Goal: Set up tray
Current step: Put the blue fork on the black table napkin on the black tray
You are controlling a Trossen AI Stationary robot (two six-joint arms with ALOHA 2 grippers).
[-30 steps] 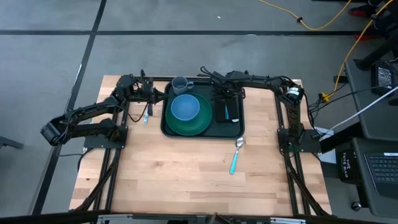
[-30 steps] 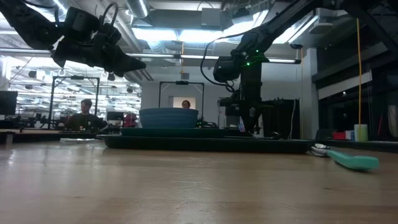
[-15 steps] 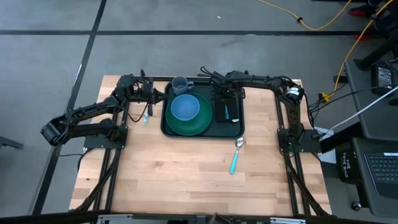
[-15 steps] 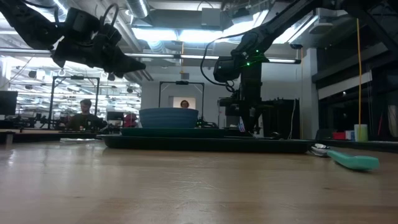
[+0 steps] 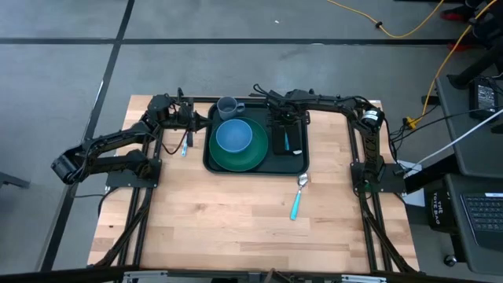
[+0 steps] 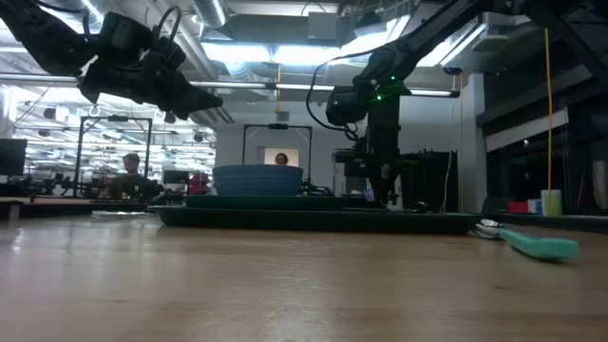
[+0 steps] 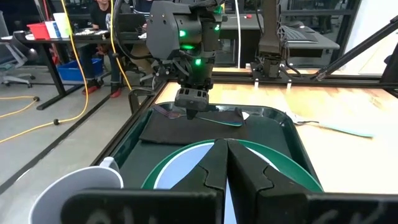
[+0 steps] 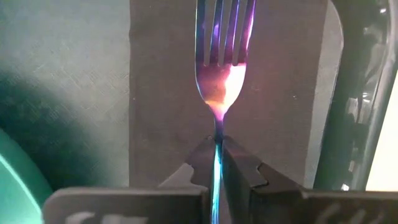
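Observation:
The dark green tray [image 5: 301, 163] lies at the table's far middle. On its right side lies a black napkin [image 5: 278, 145], and on that a fork [image 8: 224, 56] with shimmering tines and a teal handle [image 7: 225, 121]. My right gripper [image 5: 285, 126] stands over the napkin, shut on the fork. My left gripper [image 5: 196, 118] hovers off the tray's far left corner, raised above the table, shut and empty; its closed fingers [image 7: 216, 163] show in the left wrist view. My right gripper [image 8: 216, 152] pinches the fork between its two fingers at the narrow neck [image 8: 217, 124] just behind the tines. It comes from above, pointing down, with the fingers across the fork. The fork lies flat along the napkin [image 8: 161, 93].
A green plate [image 5: 247, 159] with a blue bowl [image 5: 233, 136] fills the tray's left side; a grey cup [image 5: 227, 107] stands at its far edge. A teal-handled spoon [image 5: 297, 200] lies on the table nearer than the tray. A blue-handled utensil [image 5: 185, 145] lies left of it.

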